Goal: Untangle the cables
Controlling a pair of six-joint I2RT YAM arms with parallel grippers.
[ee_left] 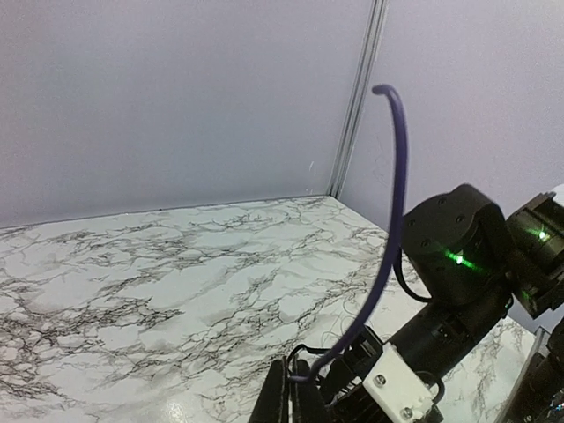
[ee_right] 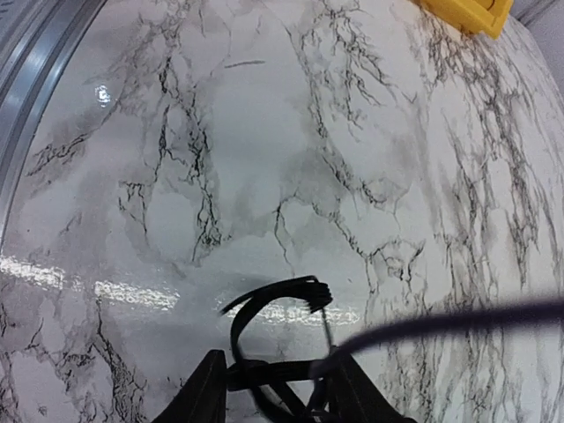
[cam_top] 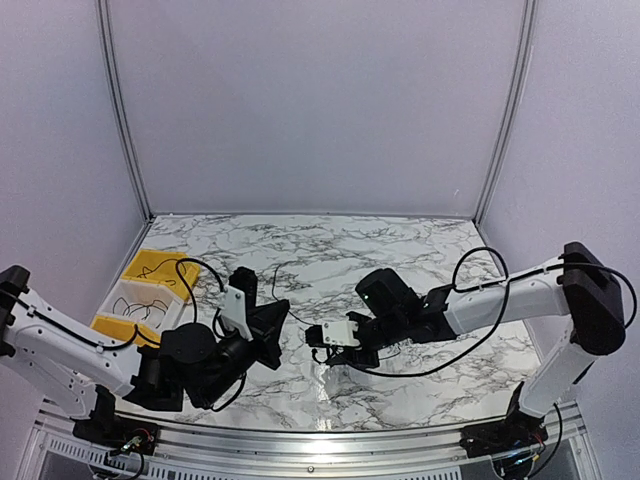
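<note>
A dark purplish cable rises in a tall arc from my left gripper, whose fingers are shut on its lower end. Seen from above, the left gripper and right gripper nearly meet at the table's middle, with thin black cables strung between them. In the right wrist view, a small black looped cable bundle lies across the gap of my right gripper. Its jaws stand partly apart, one on each side of the bundle. The purplish strand trails off blurred to the right.
A yellow bin stands at the left edge with several loose black cables in a white bin beside it; a yellow corner shows in the right wrist view. The held cable's free end is up in the air above the left gripper. A metal rail runs along the near edge.
</note>
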